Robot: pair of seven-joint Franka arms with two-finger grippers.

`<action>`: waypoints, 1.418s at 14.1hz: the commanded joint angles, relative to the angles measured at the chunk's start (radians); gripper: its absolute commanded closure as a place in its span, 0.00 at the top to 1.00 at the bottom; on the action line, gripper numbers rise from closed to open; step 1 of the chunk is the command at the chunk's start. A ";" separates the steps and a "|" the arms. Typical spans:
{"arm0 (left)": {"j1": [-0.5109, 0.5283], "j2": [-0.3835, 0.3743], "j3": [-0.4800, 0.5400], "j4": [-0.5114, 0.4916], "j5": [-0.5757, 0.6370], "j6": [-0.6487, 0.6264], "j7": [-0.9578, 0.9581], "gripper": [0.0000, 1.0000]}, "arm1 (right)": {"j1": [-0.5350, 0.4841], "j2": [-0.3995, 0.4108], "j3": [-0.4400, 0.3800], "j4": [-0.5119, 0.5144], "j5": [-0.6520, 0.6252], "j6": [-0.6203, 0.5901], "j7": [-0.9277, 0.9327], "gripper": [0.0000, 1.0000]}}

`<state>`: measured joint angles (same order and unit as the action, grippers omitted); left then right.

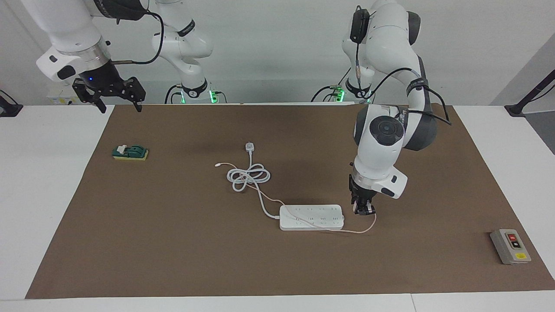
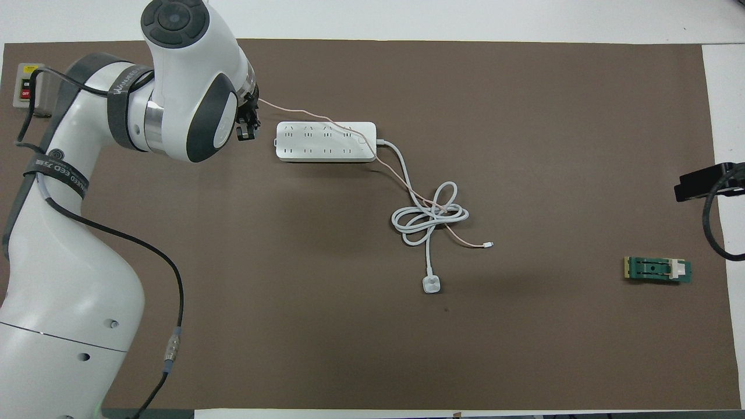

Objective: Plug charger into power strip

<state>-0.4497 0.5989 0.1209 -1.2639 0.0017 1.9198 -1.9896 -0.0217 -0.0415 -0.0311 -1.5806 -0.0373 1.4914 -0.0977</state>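
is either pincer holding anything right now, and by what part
The left pincer is shut on the charger by its cube body, its cable trailing across the power strip. The right pincer is open, holding nothing.

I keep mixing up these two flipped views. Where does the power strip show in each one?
Facing view: power strip low, just past centre toward the left arm's end, beside the left gripper.
Overhead view: power strip in the upper part, toward the same end.
Shared landmark: the coiled white cord, nearer the robots than the strip.
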 commanded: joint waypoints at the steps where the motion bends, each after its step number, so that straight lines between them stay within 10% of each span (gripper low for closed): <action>1: 0.000 0.047 0.002 0.043 -0.020 0.011 -0.012 0.00 | -0.021 -0.017 0.013 -0.022 0.027 0.009 0.018 1.00; 20: -0.021 -0.021 -0.024 -0.146 -0.088 0.110 -0.002 0.00 | -0.021 -0.015 0.013 -0.019 0.028 0.015 0.021 1.00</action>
<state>-0.4641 0.6156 0.0926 -1.3543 -0.0731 2.0031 -1.9899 -0.0217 -0.0416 -0.0311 -1.5807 -0.0263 1.4915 -0.0903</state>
